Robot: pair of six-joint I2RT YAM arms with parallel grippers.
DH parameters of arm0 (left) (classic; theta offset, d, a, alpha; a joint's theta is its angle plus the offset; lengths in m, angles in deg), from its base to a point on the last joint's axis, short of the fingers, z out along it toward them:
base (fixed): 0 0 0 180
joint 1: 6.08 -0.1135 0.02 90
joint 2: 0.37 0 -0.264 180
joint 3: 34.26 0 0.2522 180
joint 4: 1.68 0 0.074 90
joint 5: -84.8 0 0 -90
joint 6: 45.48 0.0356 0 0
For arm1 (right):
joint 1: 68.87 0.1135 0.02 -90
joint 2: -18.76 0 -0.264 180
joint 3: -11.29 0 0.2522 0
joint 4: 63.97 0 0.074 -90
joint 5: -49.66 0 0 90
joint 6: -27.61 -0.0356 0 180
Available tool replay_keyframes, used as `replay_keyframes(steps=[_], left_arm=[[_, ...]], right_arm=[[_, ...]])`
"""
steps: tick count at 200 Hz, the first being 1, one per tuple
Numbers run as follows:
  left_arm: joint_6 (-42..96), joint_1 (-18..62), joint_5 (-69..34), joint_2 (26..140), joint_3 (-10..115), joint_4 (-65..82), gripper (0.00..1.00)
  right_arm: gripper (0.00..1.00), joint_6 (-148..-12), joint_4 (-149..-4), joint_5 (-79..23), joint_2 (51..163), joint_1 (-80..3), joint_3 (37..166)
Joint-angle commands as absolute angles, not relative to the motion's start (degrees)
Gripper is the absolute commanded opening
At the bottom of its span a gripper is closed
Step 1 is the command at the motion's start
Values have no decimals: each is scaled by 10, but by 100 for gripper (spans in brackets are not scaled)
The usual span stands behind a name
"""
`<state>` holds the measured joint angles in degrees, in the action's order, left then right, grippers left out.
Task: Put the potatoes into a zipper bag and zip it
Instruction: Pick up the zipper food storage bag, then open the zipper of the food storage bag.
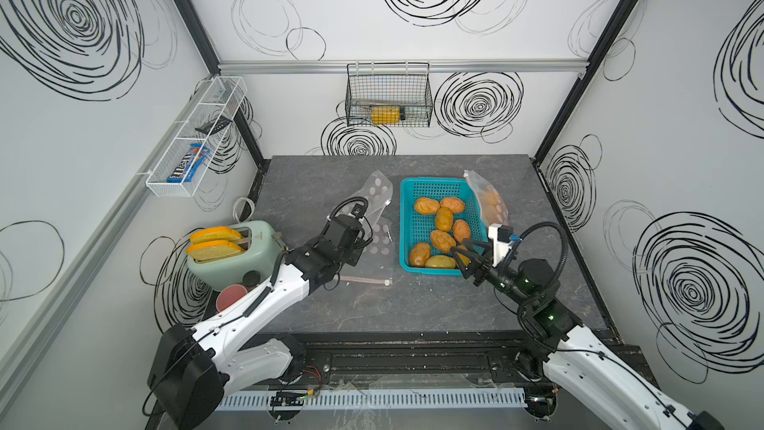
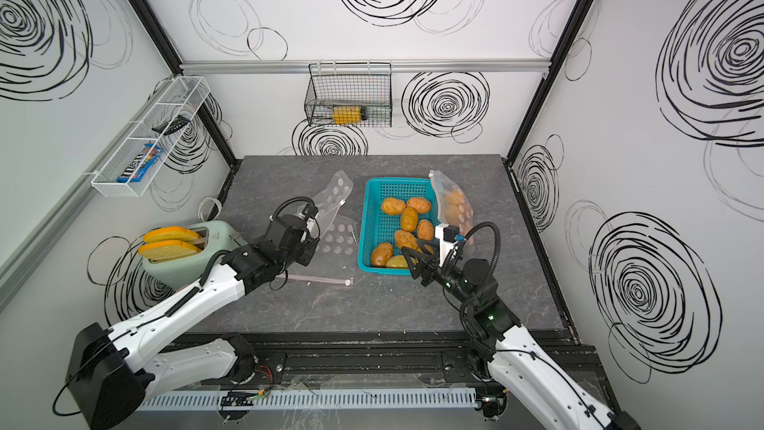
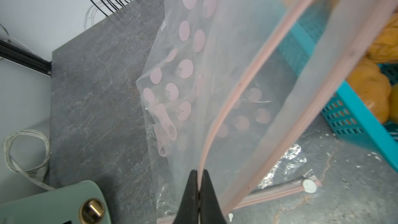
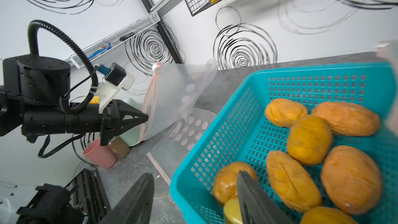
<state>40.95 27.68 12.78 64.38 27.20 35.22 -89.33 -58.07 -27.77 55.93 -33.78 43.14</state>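
While left claw (image 3: 199, 172) pinches zipper bag (image 3: 237, 50) (zip edge slanting upward), right claw (image 4: 195, 174) spread near potatoes (image 4: 308, 138).

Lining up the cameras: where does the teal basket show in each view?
Top view: basket just right of centre.
Top view: basket near centre.
Left wrist: basket at the right edge.
Right wrist: basket fills the lower right.
Shared landmark: bag in left gripper, beside it.
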Motion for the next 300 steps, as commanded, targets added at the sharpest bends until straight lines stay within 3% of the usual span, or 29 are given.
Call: replay_keyframes(steps=[1,23,71,145,181,224,234,262,300], left_arm=[[364,265,69,637,293,365,0],[360,263,46,620,287,355,0],[356,276,45,594,275,342,0],[358,276,55,602,275,342,0],[356,277,60,598,275,340,0],[359,279,70,598,274,338,0],[359,280,76,598,275,339,5],[360,280,101,589,272,329,22],[365,283,97,584,269,318,29]], right_arm=[[65,-896,-523,-340,649,-252,496],[66,-881,-515,-380,777,-183,578],[64,-924,-536,-393,989,-168,742],[61,-918,-552,-407,1115,-156,848],[40,-915,-540,-428,1122,-154,835],[11,-917,-499,-370,1118,-153,812],[7,-922,-499,-354,1115,-153,812],[1,-943,-489,-325,1109,-149,803],[0,-952,-495,-302,1110,-145,805]])
